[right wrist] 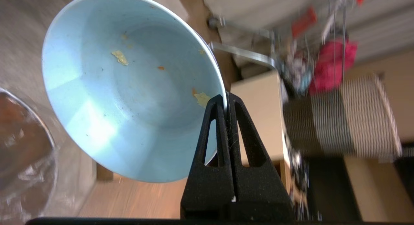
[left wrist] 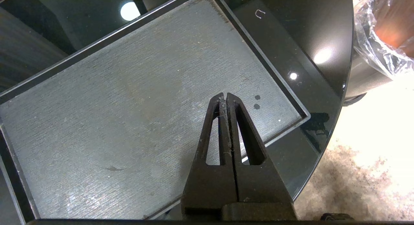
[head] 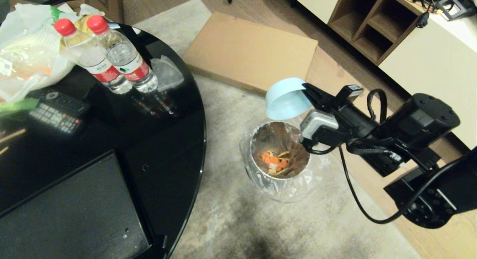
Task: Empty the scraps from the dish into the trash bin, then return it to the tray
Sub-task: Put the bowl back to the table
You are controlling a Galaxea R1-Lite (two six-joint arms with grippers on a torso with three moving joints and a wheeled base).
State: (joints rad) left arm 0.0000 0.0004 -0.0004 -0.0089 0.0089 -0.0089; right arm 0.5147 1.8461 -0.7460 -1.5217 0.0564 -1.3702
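My right gripper (head: 307,89) is shut on the rim of the dish (head: 287,98), a pale blue-white bowl tipped on its side above the trash bin (head: 279,160). In the right wrist view the dish (right wrist: 129,89) holds only a few stuck crumbs, with the gripper (right wrist: 225,97) pinching its rim. The scraps (head: 275,162), orange and pale pieces, lie inside the metal bin's plastic liner. The black tray (head: 70,210) sits bare on the round table's near part. My left gripper (left wrist: 225,96) hangs shut over the tray (left wrist: 129,105), holding nothing.
The glossy black round table (head: 167,139) carries two water bottles (head: 111,57), remote controls (head: 56,110) and plastic bags (head: 26,54). Flat cardboard (head: 253,52) lies on the floor beyond the bin. A shelf unit (head: 372,24) stands at the far right.
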